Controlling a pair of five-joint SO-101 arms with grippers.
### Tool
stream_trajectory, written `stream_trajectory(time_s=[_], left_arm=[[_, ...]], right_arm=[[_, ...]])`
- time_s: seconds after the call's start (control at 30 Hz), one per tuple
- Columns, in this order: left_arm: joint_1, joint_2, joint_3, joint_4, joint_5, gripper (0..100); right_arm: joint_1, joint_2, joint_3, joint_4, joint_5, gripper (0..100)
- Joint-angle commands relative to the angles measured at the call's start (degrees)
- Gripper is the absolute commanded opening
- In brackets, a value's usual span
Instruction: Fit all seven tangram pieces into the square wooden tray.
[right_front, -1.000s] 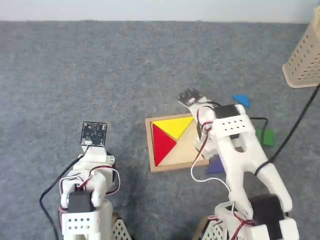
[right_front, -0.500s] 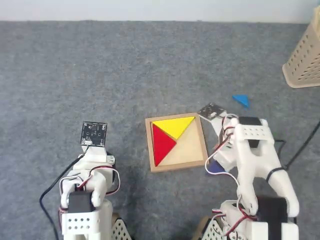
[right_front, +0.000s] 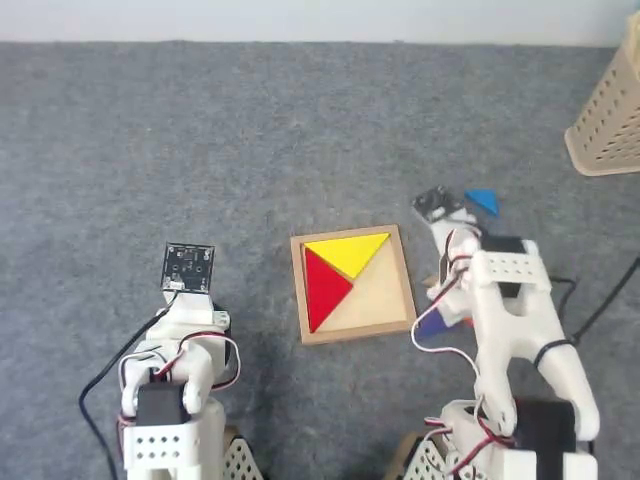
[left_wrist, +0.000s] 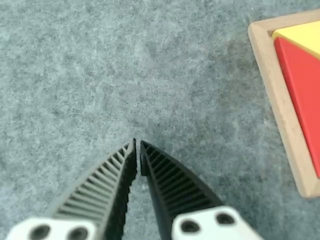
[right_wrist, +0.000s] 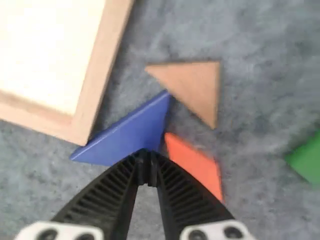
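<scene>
Hanging over the bare grey worktop (right_front: 200, 130), the left hand (left_wrist: 137, 145) has its fingers pressed together with nothing between them, well left of the square wooden tray (right_front: 298, 290). In the tray, a yellow triangle (right_front: 348, 253) lies along the far edge and a red triangle (right_front: 325, 285) along the left edge, and the two meet on a slanted side. Just right of the tray, the right hand (right_wrist: 147, 156) is also closed and empty, its tips over a dark blue triangle (right_wrist: 127, 135). A tan triangle (right_wrist: 192, 87) and an orange piece (right_wrist: 195, 165) lie close beside it, and a green piece (right_wrist: 305, 157) lies farther right. A light blue triangle (right_front: 482, 201) lies beyond, and a perforated basket (right_front: 610, 120) stands at the far right.
</scene>
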Motion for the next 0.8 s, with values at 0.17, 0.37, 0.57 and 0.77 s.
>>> stream_trajectory(time_s=[0.17,0.37,0.57,0.77], left_arm=[[-0.09,-0.35,-0.31,0.35,0.35,1],[-0.09,-0.35,-0.31,0.35,0.35,1],[-0.09,-0.35,-0.31,0.35,0.35,1],[-0.09,-0.35,-0.31,0.35,0.35,1]], right_arm=[[-1.71,-2.68,-13.89,8.66,-10.02,1.0],[-9.01,-1.19,-11.43,6.99,-9.93,7.6],[-9.19,3.38,-12.22,2.86,-4.48,14.8],[-9.10,8.66,-13.54,0.13,-1.58,14.8]])
